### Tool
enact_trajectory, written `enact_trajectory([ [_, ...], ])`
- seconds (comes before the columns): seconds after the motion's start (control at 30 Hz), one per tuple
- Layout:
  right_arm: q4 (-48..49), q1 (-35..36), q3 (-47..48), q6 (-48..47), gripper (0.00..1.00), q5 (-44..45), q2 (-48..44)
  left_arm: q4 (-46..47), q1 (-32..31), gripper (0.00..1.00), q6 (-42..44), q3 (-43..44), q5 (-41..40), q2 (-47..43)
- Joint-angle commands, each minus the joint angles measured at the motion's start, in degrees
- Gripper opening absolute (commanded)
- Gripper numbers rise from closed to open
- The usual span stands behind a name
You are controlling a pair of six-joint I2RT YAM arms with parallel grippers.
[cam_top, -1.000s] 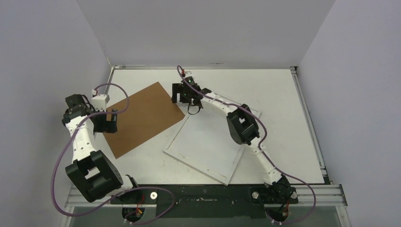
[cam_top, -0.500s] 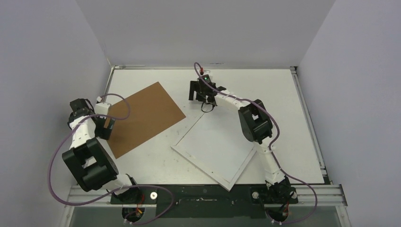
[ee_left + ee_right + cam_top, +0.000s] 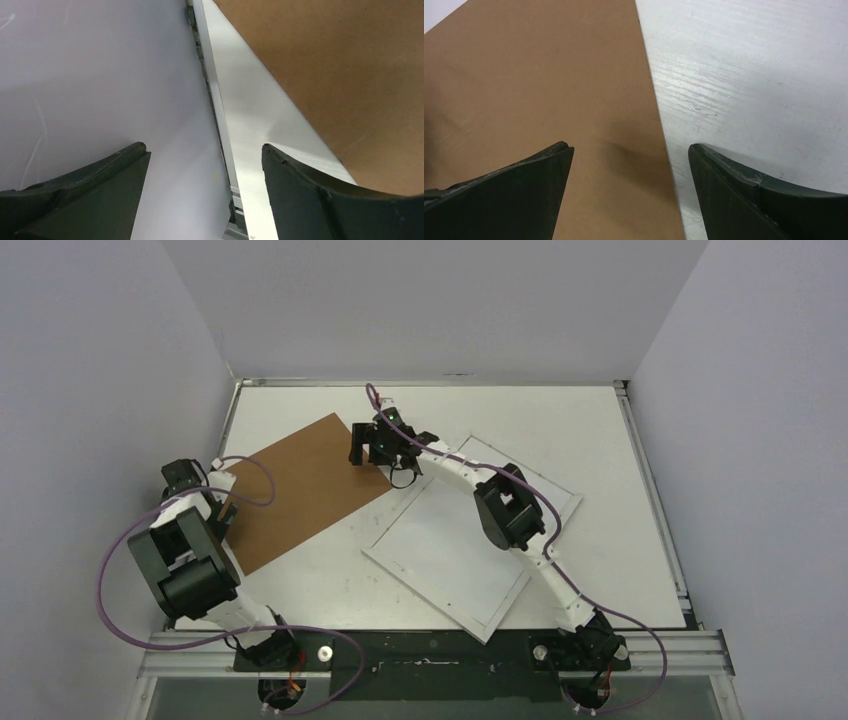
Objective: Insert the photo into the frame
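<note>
The white frame (image 3: 440, 555) lies flat at the table's middle, partly under my right arm. The photo's printed face shows in no view. A brown backing board (image 3: 300, 490) lies to the frame's left. My right gripper (image 3: 375, 445) hovers open over the board's right corner. In the right wrist view the board's edge (image 3: 644, 100) runs between the open right gripper (image 3: 630, 147). My left gripper (image 3: 222, 508) is at the board's left edge near the wall. It is open (image 3: 205, 150), with only the wall and table rim between its fingers; the board (image 3: 340, 65) lies to its right.
A grey side wall (image 3: 100, 75) stands close on the left of the left gripper, with the table's metal rim (image 3: 215, 100) below it. A white rectangular corner (image 3: 560, 490) pokes out behind the right arm's elbow. Bare white table (image 3: 749, 75) lies right of the board.
The right gripper swung right, then back left over the board's right corner. The left arm drew back toward the left wall. The white frame shifted slightly right.
</note>
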Motion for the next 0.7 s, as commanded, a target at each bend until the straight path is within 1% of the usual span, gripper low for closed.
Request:
enact_trajectory([
  [0.0, 0.5, -1.0, 0.8, 1.2, 0.90, -1.4, 0.7, 8.0, -1.3, 0.82, 1.1, -0.9, -2.9, 0.7],
  [0.1, 0.7, -0.8, -1.1, 1.2, 0.90, -1.6, 0.0, 8.7, -3.3, 0.81, -0.8, -0.5, -3.0, 1.8],
  [0.2, 1.9, -0.7, -5.6, 1.8, 0.90, -1.6, -2.3, 9.8, -6.2, 0.81, -2.4, 0.1, -4.4, 3.9],
  [0.43, 9.2, 0.0, -23.7, 4.9, 0.89, -2.5, -11.9, 9.7, -10.6, 0.81, -5.9, 3.8, -4.3, 9.4],
  [0.67, 12.5, 1.6, -36.8, 7.8, 0.87, -2.3, -20.1, 7.5, -15.4, 0.82, -8.6, 7.0, -1.4, 10.4],
])
